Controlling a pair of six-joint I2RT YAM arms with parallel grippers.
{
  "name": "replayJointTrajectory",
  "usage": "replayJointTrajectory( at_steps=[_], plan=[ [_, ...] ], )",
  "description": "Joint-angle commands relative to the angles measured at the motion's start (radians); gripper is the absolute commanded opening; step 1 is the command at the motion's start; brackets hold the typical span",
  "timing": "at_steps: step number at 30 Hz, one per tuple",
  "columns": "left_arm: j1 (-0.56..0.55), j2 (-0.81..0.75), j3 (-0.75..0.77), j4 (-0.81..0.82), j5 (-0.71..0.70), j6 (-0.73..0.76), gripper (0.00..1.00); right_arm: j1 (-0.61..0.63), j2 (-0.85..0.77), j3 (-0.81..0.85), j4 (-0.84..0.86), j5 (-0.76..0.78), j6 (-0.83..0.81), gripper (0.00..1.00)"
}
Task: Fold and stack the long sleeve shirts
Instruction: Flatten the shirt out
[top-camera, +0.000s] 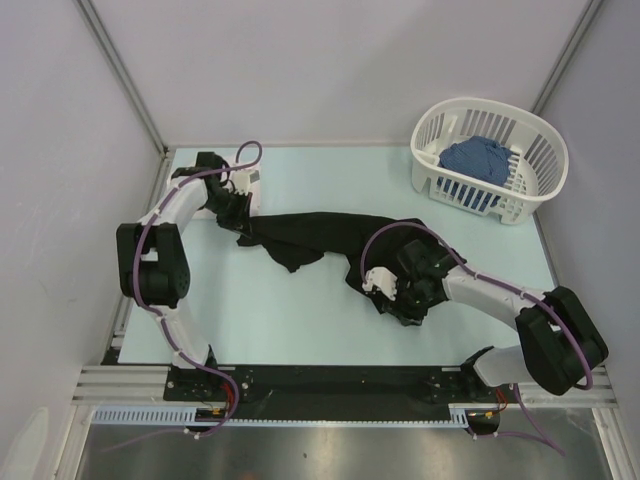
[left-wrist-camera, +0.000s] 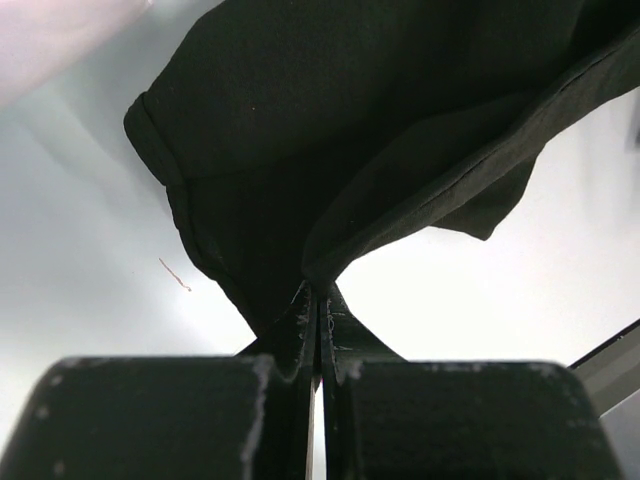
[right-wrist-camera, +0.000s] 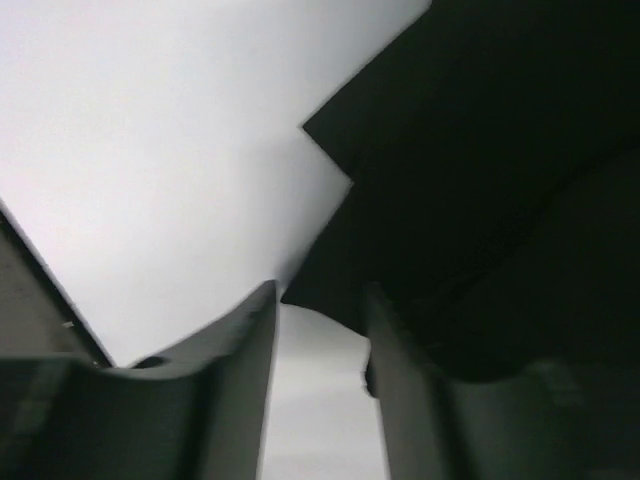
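Layout: table, shirt, basket.
The shirt (top-camera: 320, 235) is lying strung out across the middle of the table (top-camera: 300, 320), running from far left to near right. Its left end is sitting between the tips of the left gripper (left-wrist-camera: 318, 300), near the far-left corner. Its right end is bunching beside the right gripper (right-wrist-camera: 320, 290), right of centre. The basket (top-camera: 545, 180) is standing in the far-right corner, well apart from the shirt, with a cloth bundle (top-camera: 478, 158) lying in it.

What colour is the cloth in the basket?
The cloth is blue, seen best in the top external view, inside the white basket.
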Motion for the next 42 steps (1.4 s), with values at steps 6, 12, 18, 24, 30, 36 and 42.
replayJointTrajectory(
  at_steps=[6,12,18,24,30,36,42],
  plan=[
    [0.007,-0.041,0.016,0.01,0.029,-0.022,0.0,0.047,0.01,0.008,0.068,0.177,0.039,0.0],
    [0.007,-0.029,0.038,-0.003,0.04,-0.027,0.0,0.046,-0.165,0.18,-0.049,0.019,0.1,0.0],
    [0.005,-0.038,0.039,-0.02,0.029,-0.004,0.0,0.041,-0.329,0.372,-0.025,-0.103,0.203,0.0],
    [0.004,-0.085,0.047,-0.028,0.028,0.027,0.0,0.055,-0.411,0.557,0.216,0.081,0.315,0.0],
    [0.004,-0.163,0.014,-0.077,0.0,0.122,0.0,0.052,-0.438,0.72,0.375,0.288,0.237,0.0],
    [0.005,-0.355,-0.114,-0.062,-0.008,0.287,0.0,0.008,-0.418,0.942,0.424,0.319,0.365,0.0],
    [0.005,-0.584,-0.273,-0.046,0.069,0.468,0.0,-0.011,-0.395,0.944,0.527,0.311,0.574,0.0]
  ],
)
